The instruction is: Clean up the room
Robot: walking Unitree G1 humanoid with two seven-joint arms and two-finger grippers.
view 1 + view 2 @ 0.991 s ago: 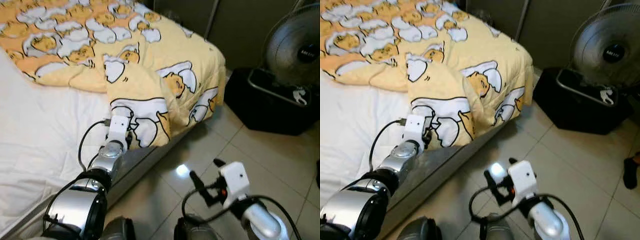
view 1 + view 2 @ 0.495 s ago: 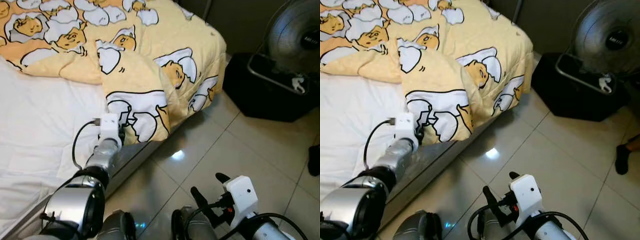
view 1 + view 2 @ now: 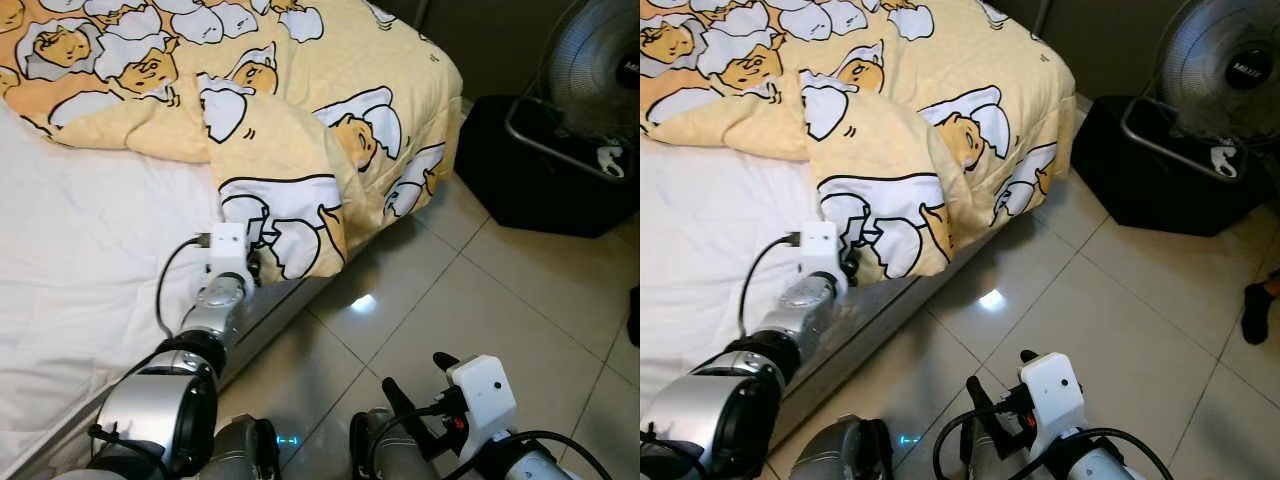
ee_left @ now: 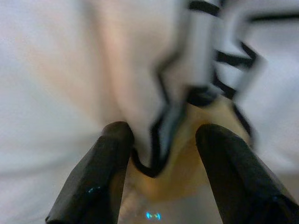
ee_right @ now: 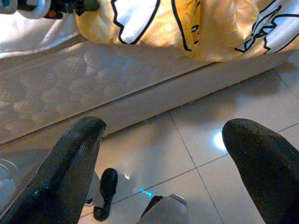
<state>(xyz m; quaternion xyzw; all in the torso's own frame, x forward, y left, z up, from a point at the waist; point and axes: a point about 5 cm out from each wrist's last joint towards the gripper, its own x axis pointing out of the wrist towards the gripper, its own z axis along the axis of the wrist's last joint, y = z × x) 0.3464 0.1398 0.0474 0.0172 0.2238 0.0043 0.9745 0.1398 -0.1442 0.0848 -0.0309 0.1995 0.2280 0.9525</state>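
The yellow blanket [image 3: 300,130] is soft, crumpled cloth and the white sheet [image 3: 90,270] is smooth, matt cloth – the floor tiles [image 3: 520,290] are hard and shiny, the mattress side [image 5: 84,79] looks quilted and bumpy, and the left arm [image 3: 160,420] is shiny silver metal.

blanket corner: the yellow blanket [image 3: 300,150] hangs a bit lower over the bed edge than a second ago.
left gripper [image 4: 161,154]: it has stayed on the blanket's hanging edge, a fold loose between its open fingers.
right gripper [image 5: 161,154]: it has moved a little sideways, fingers wide apart over the floor tiles [image 3: 480,300].
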